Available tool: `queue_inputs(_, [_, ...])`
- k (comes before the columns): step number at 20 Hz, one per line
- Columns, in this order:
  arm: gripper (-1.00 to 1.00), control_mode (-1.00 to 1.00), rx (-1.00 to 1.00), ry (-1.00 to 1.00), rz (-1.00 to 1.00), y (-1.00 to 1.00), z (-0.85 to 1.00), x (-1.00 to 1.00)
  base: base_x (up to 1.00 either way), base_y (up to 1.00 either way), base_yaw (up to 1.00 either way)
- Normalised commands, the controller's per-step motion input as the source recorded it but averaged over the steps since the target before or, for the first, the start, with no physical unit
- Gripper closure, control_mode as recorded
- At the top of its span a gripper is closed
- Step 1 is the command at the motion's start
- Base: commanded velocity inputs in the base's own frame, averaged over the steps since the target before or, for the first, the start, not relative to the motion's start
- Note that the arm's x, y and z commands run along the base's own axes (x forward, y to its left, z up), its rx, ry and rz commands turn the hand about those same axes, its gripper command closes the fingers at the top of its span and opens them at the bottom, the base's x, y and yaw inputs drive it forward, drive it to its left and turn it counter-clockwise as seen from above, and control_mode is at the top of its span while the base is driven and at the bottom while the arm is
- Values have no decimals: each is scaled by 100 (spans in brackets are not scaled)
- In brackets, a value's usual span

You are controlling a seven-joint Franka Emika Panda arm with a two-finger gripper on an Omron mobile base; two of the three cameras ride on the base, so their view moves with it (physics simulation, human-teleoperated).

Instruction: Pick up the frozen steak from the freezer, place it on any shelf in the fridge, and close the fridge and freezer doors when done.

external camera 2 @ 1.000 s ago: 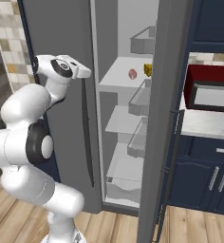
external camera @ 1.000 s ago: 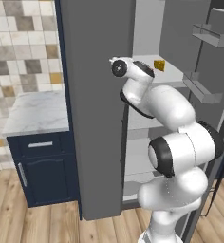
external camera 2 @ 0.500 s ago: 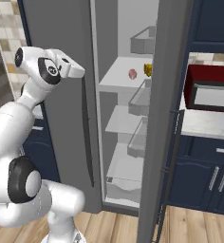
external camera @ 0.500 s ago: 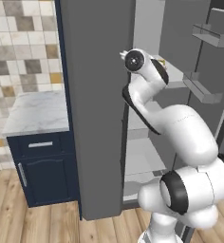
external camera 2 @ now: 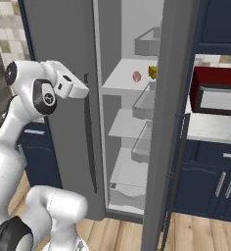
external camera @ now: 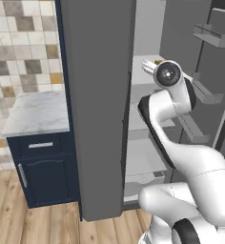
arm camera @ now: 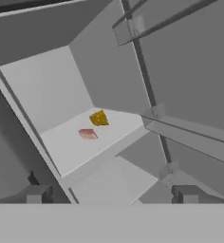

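Observation:
The frozen steak [arm camera: 88, 134], a small pinkish-red slab, lies on a white shelf [arm camera: 69, 149] in the fridge, next to a yellow cheese piece [arm camera: 99, 118]. From the right base view, the steak [external camera 2: 136, 76] sits mid-shelf at upper height. My gripper [arm camera: 111, 194] is open and empty, well short of the shelf and pointing into the fridge. It hangs in front of the freezer door [external camera 2: 63, 39], which is shut, beside its dark bar handle [external camera 2: 88, 132]. The fridge door [external camera 2: 169, 98] stands open.
Grey bins [external camera: 205, 93] line the inside of the open fridge door. More white shelves and a drawer [external camera 2: 129, 176] sit lower in the fridge. A red microwave [external camera 2: 215, 93] stands on the right counter. A marble counter [external camera: 38, 112] over navy cabinets lies to the left.
My arm has swung and the wrist has turned, carrying the hand across the freezer door toward the fridge opening. The gripper stays open. Steak and cheese have not moved.

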Motion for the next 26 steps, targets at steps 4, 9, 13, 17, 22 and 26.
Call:
queue_inputs(4, [-100, -100, 4, 4, 0, -6, 0, -100, 0, 0, 0])
queue_inputs(9, [-100, -100, 4, 5, 0, -7, -4, -100, 0, 0, 0])
queue_inputs(13, [-100, -100, 0, 0, 0, 0, -23, -100, 0, 0, 0])
queue_inputs(17, [-100, -100, 0, 0, 0, -6, -19, -100, 0, 0, 0])
queue_inputs(22, [-100, -100, 14, 1, 0, -77, 1, -100, 0, 0, 0])
queue_inputs(26, [-100, -100, 21, 2, 0, -100, 22, -100, 0, 0, 0])
